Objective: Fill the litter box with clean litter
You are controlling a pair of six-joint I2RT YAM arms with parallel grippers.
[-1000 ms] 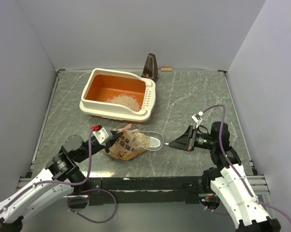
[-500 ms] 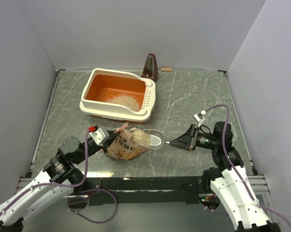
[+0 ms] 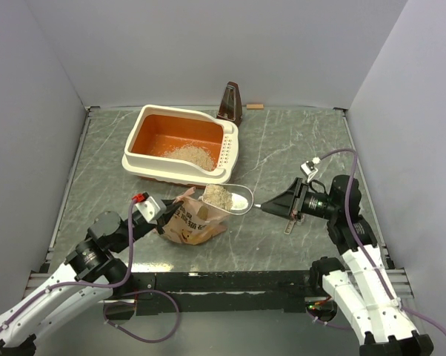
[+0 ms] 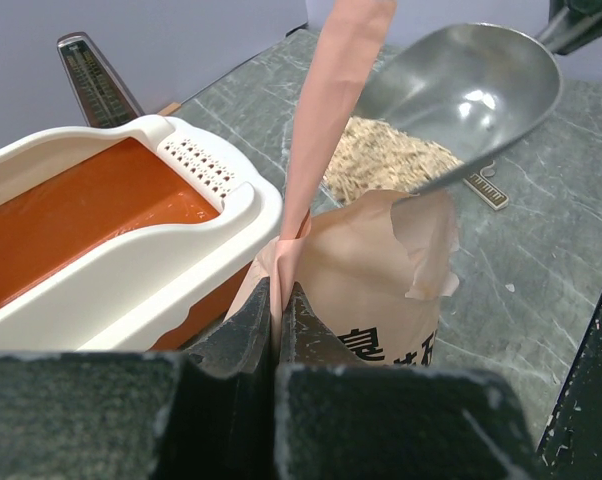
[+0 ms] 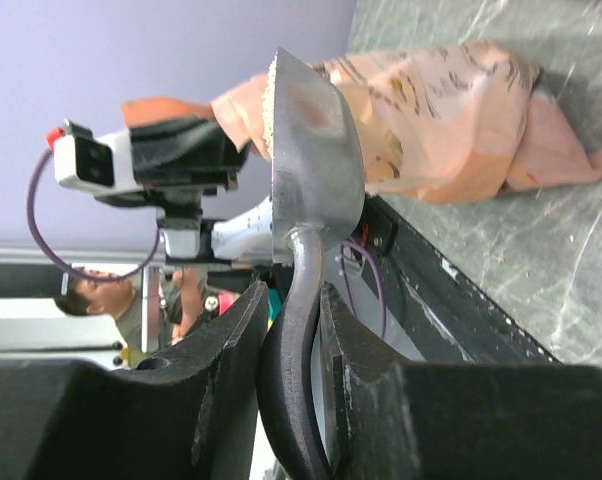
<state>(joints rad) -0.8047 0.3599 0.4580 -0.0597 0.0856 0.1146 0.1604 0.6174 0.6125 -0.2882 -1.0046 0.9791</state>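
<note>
your right gripper [image 5: 293,303] was clamped on the handle of the metal scoop [image 3: 236,199]. the scoop held a load of clean litter [image 3: 218,196] just above the mouth of the tan bag [image 3: 192,225]. your left gripper [image 4: 278,308] was pinched on the bag's top edge, holding it up. the litter box [image 3: 171,170] sat just behind the bag, with a small heap of litter on its orange floor near the slotted side. so you were at the carry step: scoop full, not yet tipped. the scoop looked about level, but the top view was too small to be sure. next you needed to lift it over the near rim, keep it flat, then turn the wrist to pour.
</note>
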